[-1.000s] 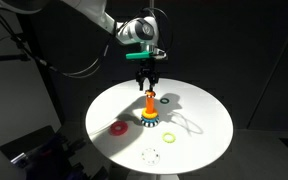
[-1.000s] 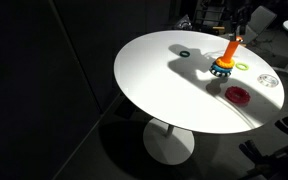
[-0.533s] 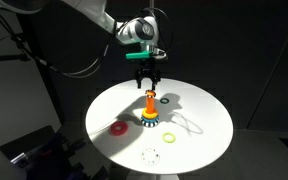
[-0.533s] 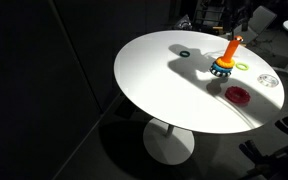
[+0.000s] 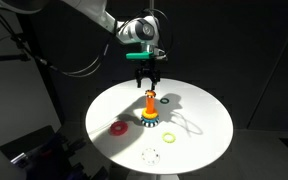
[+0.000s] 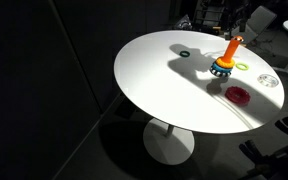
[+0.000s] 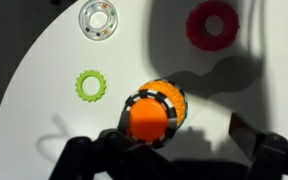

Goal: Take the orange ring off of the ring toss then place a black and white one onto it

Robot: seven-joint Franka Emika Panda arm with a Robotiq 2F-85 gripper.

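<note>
The ring toss [image 5: 149,108] is an upright orange peg on a small blue base near the middle of the round white table; it also shows in an exterior view [image 6: 225,58]. In the wrist view a black and white ring [image 7: 177,103] sits around the peg [image 7: 148,119]. The red ring [image 5: 117,127] lies flat on the table away from the peg, also in an exterior view [image 6: 239,94] and the wrist view [image 7: 213,24]. My gripper [image 5: 145,80] hangs straight above the peg, open and empty; its fingers [image 7: 174,160] are just above the peg top.
A green ring [image 7: 90,85] and a clear whitish ring [image 7: 99,17] lie on the table [image 5: 199,110] near the peg. A yellow ring [image 5: 171,136] is on the peg and a dark green ring [image 5: 165,99] lies on the table behind it. The surroundings are dark.
</note>
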